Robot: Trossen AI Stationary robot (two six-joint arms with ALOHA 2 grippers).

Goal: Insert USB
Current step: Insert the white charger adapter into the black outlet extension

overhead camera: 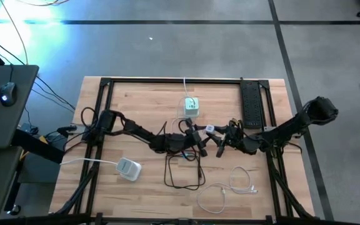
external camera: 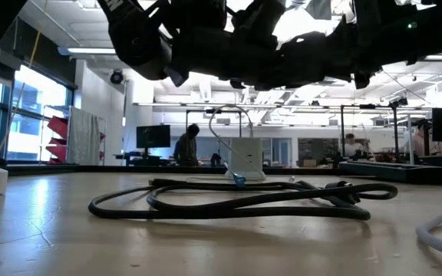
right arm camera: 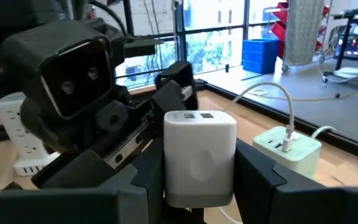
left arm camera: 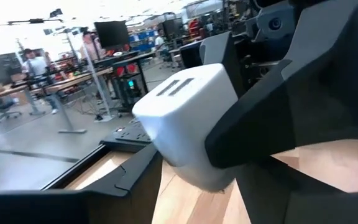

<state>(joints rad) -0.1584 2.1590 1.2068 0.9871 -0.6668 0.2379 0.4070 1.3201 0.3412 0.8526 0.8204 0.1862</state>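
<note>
The right gripper's (right arm camera: 199,171) jaws are closed on a white, rounded plastic charger block (right arm camera: 199,146), which is held above the wooden worktop (overhead camera: 149,100) near its middle. Two dark slots are seen on the block's face in the left wrist view. The left gripper (overhead camera: 197,139) is at the block's side from 9 o'clock; its jaws appear spread, with the block between them. No USB plug can be identified at the slots.

Seen from above, a pale green socket cube (overhead camera: 191,106) with a white lead already plugged in lies at 11 o'clock of the block, a long black power strip (overhead camera: 250,103) at 1 o'clock, a looped black cable (overhead camera: 183,172) at 6 o'clock, a coiled white cable (overhead camera: 230,187) at 5 o'clock and a white adapter (overhead camera: 128,169) at 8 o'clock.

The step in hand is judged to be the passing of the block from one gripper to the other. It is done well if the block is kept rigid and level, the taking jaws are squared to the block before closing, and the giving jaws open only once the block is held by the others. Slipping of the block in the jaws should be watched for.
</note>
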